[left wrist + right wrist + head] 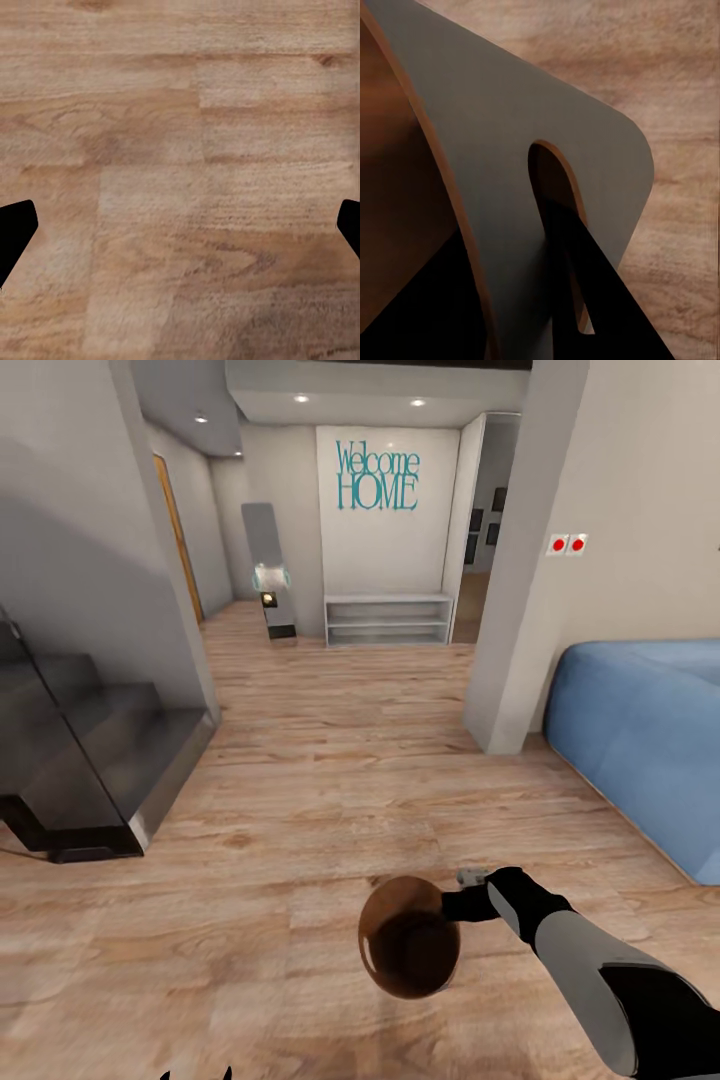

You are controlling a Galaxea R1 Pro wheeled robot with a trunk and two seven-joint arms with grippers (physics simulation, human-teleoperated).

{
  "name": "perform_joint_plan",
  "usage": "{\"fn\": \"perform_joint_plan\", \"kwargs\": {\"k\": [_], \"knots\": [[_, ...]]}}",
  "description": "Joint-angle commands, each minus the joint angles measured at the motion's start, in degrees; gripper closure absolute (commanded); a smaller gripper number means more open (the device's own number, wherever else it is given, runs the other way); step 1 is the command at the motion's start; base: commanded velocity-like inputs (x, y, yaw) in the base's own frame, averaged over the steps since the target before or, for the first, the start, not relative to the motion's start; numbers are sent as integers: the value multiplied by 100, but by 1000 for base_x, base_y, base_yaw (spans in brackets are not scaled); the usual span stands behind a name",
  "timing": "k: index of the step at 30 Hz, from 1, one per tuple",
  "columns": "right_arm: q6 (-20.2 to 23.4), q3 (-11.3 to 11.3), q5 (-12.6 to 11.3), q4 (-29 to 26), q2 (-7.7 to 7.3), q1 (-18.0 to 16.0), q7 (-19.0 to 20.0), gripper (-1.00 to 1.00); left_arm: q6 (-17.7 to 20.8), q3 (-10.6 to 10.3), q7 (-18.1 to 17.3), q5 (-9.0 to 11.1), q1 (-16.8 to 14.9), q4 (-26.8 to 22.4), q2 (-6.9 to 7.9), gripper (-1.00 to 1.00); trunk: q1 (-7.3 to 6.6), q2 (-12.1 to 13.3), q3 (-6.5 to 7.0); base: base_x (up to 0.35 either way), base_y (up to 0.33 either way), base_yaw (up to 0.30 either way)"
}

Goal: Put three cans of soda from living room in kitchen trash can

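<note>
The right gripper [462,905] fingers [607,300] are clamped on the rim of the round tapered brown-lined trash bin [409,937], carried upright above the wooden plank floor [330,760] beside the blue sofa [640,730], while the left gripper [180,232] fingers [15,232] hang spread apart, grasping nothing.
</note>
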Motion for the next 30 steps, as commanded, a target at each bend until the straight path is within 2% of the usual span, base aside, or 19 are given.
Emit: {"fn": "perform_joint_plan", "kwargs": {"k": [1, 8, 14, 18, 23, 24, 28, 30], "knots": [[14, -66, -77, -6, 0, -2, 39, 100, 0, 1, 0, 1, 0, -1, 0, -100, -23, 41, 19, 0, 0, 0], [23, -70, -97, 0, -12, -2, 182, 100, 1, 4, -2, 9, 0, -3, 0, -100, -177, 322, 145, 0, 0, 0], [254, -69, -75, -2, -54, -2, 888, 100, 1, 12, -7, 25, 0, -24, 7, -100, -308, 563, 252, 0, 0, 0], [410, -69, -70, 5, -143, 3, 1154, 100, 2, 21, -13, 33, 0, -25, 8, -100, -396, 723, 324, 0, 0, 0], [460, -70, -71, 32, -402, 54, 1330, 100, 2, 36, -14, 38, 0, -15, 9, -100, -506, 924, 414, 0, 0, 0], [456, -71, -75, 36, -492, 115, 1352, 100, 2, 40, -12, 36, 0, -9, 6, -100, -528, 964, 432, 0, 0, 0], [446, -75, -80, 22, -667, 281, 1414, 100, 2, 39, -7, 20, 0, 7, -2, -100, -616, 1124, 504, 0, 0, 0], [431, -72, -75, 13, -834, 402, 1589, 100, 2, 39, -3, 12, 0, 15, -5, -100, -660, 1204, 540, 0, 0, 0]]}}
